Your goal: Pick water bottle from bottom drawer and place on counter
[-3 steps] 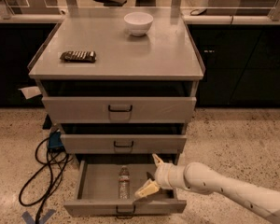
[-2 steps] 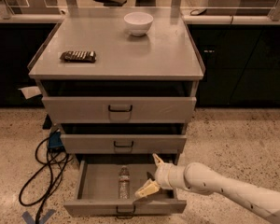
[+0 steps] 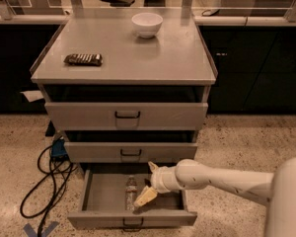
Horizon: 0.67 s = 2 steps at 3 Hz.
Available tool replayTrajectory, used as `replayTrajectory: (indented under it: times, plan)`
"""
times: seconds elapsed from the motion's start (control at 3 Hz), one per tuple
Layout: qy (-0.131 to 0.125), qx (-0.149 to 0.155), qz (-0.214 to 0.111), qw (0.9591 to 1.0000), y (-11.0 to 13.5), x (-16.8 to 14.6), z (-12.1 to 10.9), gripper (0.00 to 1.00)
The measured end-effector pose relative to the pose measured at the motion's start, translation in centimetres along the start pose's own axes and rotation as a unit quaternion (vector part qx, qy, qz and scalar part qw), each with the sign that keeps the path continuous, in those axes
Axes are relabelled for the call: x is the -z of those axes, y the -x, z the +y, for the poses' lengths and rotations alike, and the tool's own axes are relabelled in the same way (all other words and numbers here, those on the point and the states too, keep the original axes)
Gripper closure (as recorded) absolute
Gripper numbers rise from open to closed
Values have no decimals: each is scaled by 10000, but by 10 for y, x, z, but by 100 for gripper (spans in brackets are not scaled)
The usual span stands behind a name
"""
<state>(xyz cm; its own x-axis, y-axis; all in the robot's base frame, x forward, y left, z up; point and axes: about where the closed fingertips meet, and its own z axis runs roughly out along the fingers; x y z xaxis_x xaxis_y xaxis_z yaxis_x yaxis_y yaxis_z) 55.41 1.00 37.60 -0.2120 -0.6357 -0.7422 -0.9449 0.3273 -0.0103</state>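
The water bottle [image 3: 131, 192] lies in the open bottom drawer [image 3: 101, 194], cap toward the back. My gripper [image 3: 148, 182] is inside the drawer just right of the bottle, open, with one pale finger [image 3: 145, 196] low beside the bottle and the other [image 3: 152, 166] higher up. It holds nothing. My white arm [image 3: 222, 177] reaches in from the right. The counter [image 3: 153, 58] is the grey top of the cabinet.
A white bowl [image 3: 147, 23] stands at the back of the counter and a dark striped packet [image 3: 83, 59] lies at its left. Two upper drawers [image 3: 127, 115] stand slightly open. Black cables [image 3: 44, 181] lie on the floor to the left.
My gripper has moved a little to the left, closer to the bottle. The bottle has not moved.
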Motion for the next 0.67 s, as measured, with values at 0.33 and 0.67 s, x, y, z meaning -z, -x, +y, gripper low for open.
replayTrajectory:
  times: [0.33, 0.67]
  plan:
    - [176, -110, -41, 9998, 12, -57, -11, 0]
    - [176, -110, -41, 9998, 12, -57, -11, 0]
